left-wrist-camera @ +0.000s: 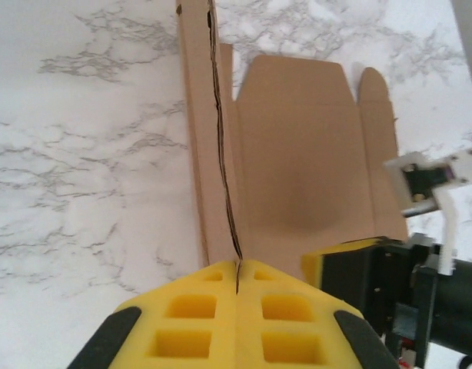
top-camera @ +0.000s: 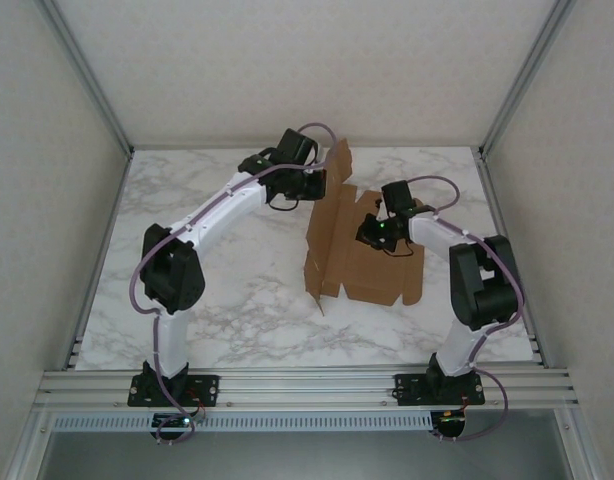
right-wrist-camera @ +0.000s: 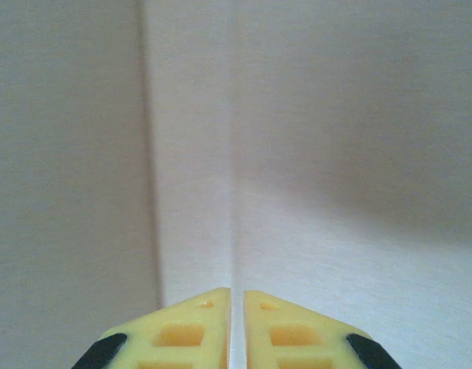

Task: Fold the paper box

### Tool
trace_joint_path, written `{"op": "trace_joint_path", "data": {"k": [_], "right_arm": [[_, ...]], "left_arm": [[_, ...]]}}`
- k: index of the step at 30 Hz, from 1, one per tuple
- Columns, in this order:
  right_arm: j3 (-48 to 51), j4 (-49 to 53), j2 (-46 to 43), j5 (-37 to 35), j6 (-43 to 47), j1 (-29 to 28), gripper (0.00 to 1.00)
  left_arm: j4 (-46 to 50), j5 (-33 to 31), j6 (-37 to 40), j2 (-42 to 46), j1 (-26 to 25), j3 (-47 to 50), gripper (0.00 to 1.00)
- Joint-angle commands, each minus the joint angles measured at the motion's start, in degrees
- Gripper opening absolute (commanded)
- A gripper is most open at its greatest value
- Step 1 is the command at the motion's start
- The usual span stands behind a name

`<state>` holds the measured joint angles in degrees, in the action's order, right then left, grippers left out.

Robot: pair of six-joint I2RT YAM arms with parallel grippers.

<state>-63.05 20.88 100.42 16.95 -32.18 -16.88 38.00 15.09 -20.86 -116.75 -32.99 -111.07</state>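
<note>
The paper box lies unfolded in the middle of the marble table, a brown cardboard sheet whose left side panel stands upright. My left gripper is at the far end of that panel. In the left wrist view the left gripper is shut on the panel's thin edge, and the box base stretches away beyond it. My right gripper points down onto the base near the middle. Its yellow fingers are just above the cardboard. Close to the cardboard, the right gripper is all but shut, with nothing in the thin slit.
The marble table has free room left of the box. Pale walls and aluminium posts close in the back and sides. A slotted metal rail runs along the near edge, where both arm bases are bolted.
</note>
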Motion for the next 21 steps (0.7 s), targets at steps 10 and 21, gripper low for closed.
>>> {"op": "trace_joint_path", "data": {"k": [10, 21], "right_arm": [[9.1, 6.1, -1.1, -19.4, 2.6, -1.4, 0.01], [9.1, 3.0, 0.5, -11.5, -2.7, -7.4, 0.0]], "left_arm": [[9.5, -10.7, 5.9, -5.3, -0.9, -6.6, 0.0], [11.2, -21.3, 8.8, -7.0, -4.9, -9.9, 0.0]]}}
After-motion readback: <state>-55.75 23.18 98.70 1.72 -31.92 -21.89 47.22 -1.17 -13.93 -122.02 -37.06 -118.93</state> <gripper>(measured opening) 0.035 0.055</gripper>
